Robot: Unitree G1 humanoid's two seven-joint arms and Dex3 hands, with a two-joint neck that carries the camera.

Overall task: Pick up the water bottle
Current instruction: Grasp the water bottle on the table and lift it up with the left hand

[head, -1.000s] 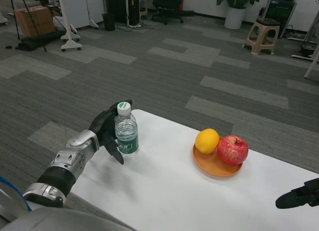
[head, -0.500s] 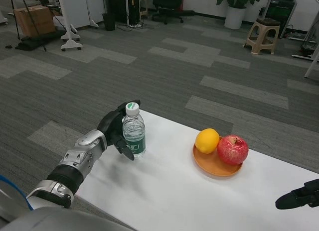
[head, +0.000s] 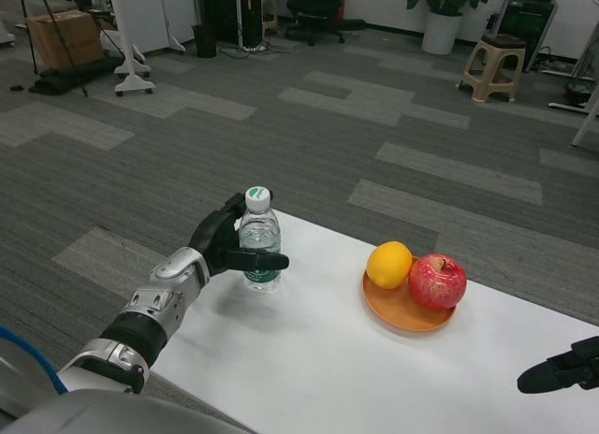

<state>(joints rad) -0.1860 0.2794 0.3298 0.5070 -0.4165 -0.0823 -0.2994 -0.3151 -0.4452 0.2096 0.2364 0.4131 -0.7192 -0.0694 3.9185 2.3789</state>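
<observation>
A clear water bottle (head: 261, 233) with a white cap and green label stands upright near the table's far left edge. My left hand (head: 227, 244) is wrapped around its left side, with one finger crossing the front of the bottle at label height; it grips the bottle. Whether the bottle's base touches the table I cannot tell. My right hand (head: 562, 367) waits low at the right edge of the picture, fingers together, holding nothing.
An orange plate (head: 404, 309) right of the bottle carries an orange (head: 388, 264) and a red apple (head: 437, 281). The white table (head: 328, 368) ends just behind the bottle. Grey carpet, a stool (head: 495, 67) and office furniture lie beyond.
My left hand and the bottle have shifted right and slightly farther along the table. A finger that pointed down beside the bottle now crosses its front. The right hand has not moved.
</observation>
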